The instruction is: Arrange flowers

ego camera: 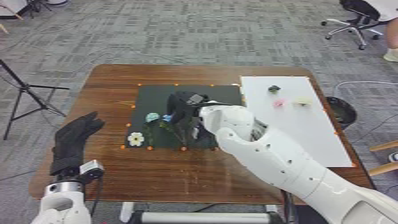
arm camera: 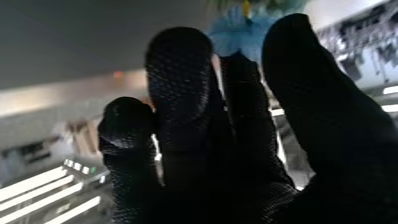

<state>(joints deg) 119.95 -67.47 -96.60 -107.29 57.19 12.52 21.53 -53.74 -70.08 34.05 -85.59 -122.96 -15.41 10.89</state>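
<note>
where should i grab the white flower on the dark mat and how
Probably by opposite outer petals of the white flower, coming straight down from above: it lies with its yellow centre facing up and its petals spread all round, so its rim offers edges to pinch.

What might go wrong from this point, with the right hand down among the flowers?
The right hand has a blue flower right at its tip; how firm any grip is can't be told, so the petals might get crushed or slip away.

In the head view, that hand is close beside pale blue blooms on the dark mat; a sideways move could nudge them.
</note>
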